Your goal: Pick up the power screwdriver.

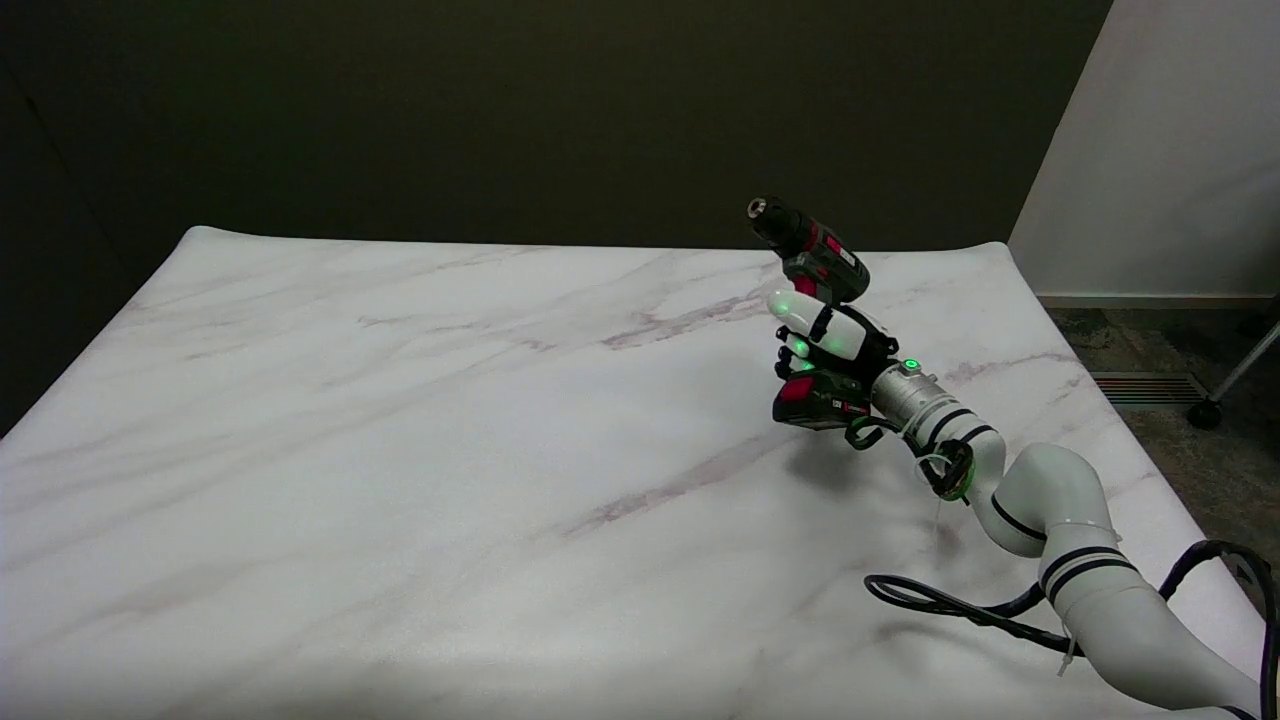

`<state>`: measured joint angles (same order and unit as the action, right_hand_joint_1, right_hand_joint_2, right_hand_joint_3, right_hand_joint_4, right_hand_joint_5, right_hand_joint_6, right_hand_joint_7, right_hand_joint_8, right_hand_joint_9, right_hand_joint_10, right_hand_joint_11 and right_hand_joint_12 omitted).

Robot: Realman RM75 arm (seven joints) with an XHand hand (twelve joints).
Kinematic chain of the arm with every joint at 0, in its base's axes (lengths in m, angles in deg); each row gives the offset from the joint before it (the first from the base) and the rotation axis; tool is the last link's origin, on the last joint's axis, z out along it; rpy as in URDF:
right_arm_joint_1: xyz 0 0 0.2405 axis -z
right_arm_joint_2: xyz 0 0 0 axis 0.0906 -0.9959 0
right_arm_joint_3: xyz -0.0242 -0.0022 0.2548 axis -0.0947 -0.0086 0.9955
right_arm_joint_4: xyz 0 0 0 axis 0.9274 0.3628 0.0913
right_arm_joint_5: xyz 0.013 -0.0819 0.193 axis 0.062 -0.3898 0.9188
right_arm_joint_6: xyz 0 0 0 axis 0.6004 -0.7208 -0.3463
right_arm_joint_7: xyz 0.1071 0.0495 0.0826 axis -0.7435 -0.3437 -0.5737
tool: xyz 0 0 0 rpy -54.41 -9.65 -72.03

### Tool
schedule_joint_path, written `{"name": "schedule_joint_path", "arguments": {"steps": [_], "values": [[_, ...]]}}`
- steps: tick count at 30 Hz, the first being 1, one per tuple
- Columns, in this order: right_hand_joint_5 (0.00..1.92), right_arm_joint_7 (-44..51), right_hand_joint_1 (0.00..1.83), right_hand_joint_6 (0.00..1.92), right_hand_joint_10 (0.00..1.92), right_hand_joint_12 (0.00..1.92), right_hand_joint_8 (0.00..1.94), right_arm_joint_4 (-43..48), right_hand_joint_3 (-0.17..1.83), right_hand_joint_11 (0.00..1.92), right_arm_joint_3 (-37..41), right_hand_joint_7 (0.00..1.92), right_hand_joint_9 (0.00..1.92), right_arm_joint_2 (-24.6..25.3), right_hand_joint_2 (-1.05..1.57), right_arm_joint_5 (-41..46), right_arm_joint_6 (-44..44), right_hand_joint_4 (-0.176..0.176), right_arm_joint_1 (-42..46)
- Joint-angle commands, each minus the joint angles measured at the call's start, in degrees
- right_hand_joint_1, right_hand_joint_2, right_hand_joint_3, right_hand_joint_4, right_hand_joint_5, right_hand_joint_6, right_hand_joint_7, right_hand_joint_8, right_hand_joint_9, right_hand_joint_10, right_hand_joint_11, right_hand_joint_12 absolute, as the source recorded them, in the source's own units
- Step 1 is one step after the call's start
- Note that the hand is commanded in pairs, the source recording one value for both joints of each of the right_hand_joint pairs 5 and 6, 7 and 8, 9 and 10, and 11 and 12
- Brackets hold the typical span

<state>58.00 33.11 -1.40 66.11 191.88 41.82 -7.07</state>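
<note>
The power screwdriver point(812, 250) is dark grey and black with red trim, its chuck pointing up and to the left. My right hand point(828, 338) grips it around the handle, between the motor body above and the red-and-black battery pack point(815, 400) below. The tool is held in the air above the marble table point(400, 420), over its right side, and a shadow lies on the tabletop under it. The handle itself is hidden by my fingers.
A black cable point(950, 603) loops on the tabletop beside my right forearm point(1060, 510). The table's right edge is close to the arm, with floor and a wheeled leg point(1205, 413) beyond. A dark wall stands behind the table.
</note>
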Motion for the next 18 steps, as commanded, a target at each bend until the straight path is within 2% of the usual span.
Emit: {"name": "schedule_joint_path", "arguments": {"steps": [1, 6, 10, 15, 18], "values": [[1.92, 0.0, 1.00, 1.92, 1.92, 1.92, 1.92, 0.8, 0.57, 1.92, 1.1, 1.92, 1.92, 0.7, 0.23, 3.4, 1.5, 0.007, 0.3], [1.92, 0.0, 0.91, 1.92, 1.92, 1.92, 1.92, 1.2, 0.66, 1.92, 1.5, 1.92, 1.92, 0.7, 0.36, 3.9, 0.9, 0.008, 0.2], [1.92, 0.0, 0.74, 1.92, 1.92, 1.92, 1.92, 1.4, 0.87, 1.92, 1.8, 1.92, 1.92, 0.6, 0.68, 7.0, 0.3, 0.008, 0.3], [1.92, 0.0, 0.61, 1.92, 1.92, 1.92, 1.92, 2.2, 0.96, 1.92, 2.9, 1.92, 1.92, 0.7, 0.92, 7.4, -1.4, 0.011, 0.4], [1.92, 0.0, 0.56, 1.92, 1.92, 1.92, 1.92, 2.6, 1.02, 1.92, 3.0, 1.92, 1.92, 0.7, 1.18, 8.1, -1.4, 0.014, 0.6]]}}
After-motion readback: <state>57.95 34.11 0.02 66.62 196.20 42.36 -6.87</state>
